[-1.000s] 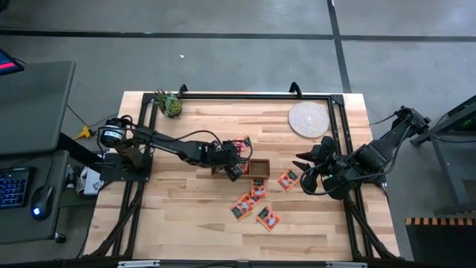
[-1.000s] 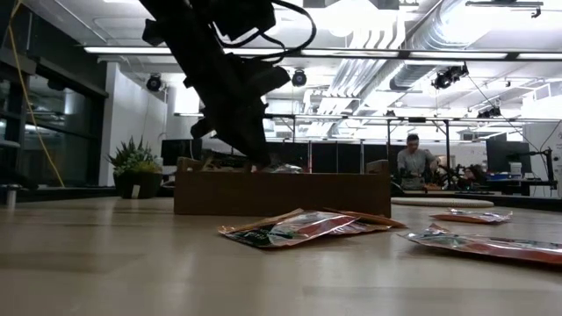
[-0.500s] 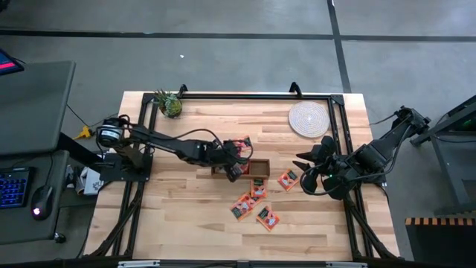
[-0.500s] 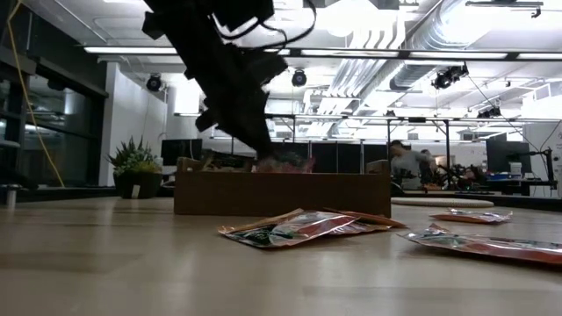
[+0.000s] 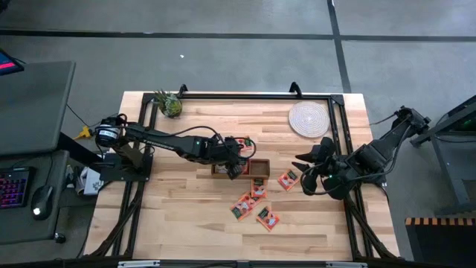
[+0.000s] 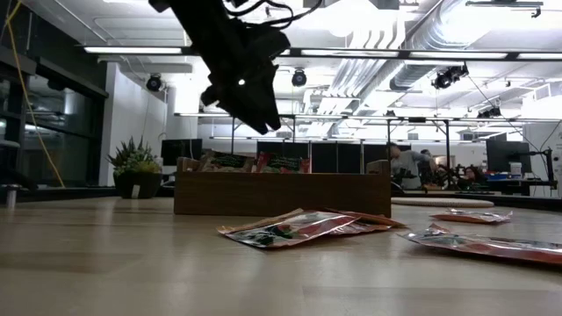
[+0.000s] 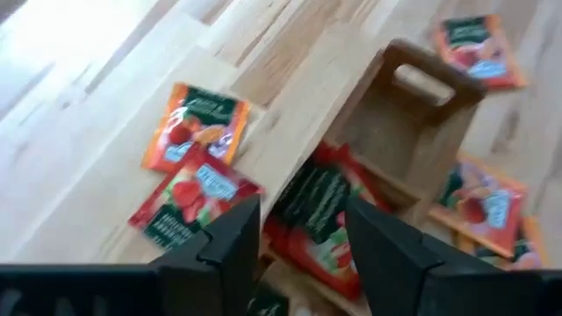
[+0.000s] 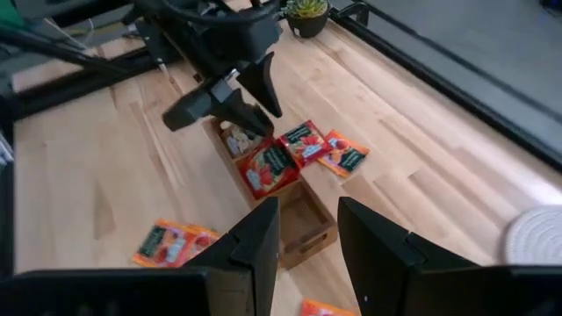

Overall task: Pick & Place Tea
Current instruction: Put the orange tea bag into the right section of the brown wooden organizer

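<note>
The long wooden box (image 5: pixel 258 168) lies mid-table, one end compartment (image 7: pixel 397 132) bare. A tea sachet (image 7: pixel 320 206) lies in its middle compartment (image 8: pixel 268 167). My left gripper (image 7: pixel 303 250) hangs open just above that sachet, clear of the box (image 6: pixel 281 193) in the low view, with nothing between its fingers. Two sachets (image 7: pixel 195 123) lie on the table at the box's far side. Several more (image 5: pixel 258 201) are scattered on its near side. My right gripper (image 5: pixel 306 177) waits open near the right edge.
A round woven mat (image 5: pixel 309 119) lies at the far right and a small potted plant (image 5: pixel 169 104) at the far left. Black frame rails (image 5: pixel 338 126) run along the table's sides. A person (image 6: pixel 406 165) sits far behind the table.
My left gripper has opened and let go of a tea sachet, which now lies in the box's middle compartment. The gripper has then risen from the box's rim to well above it.
</note>
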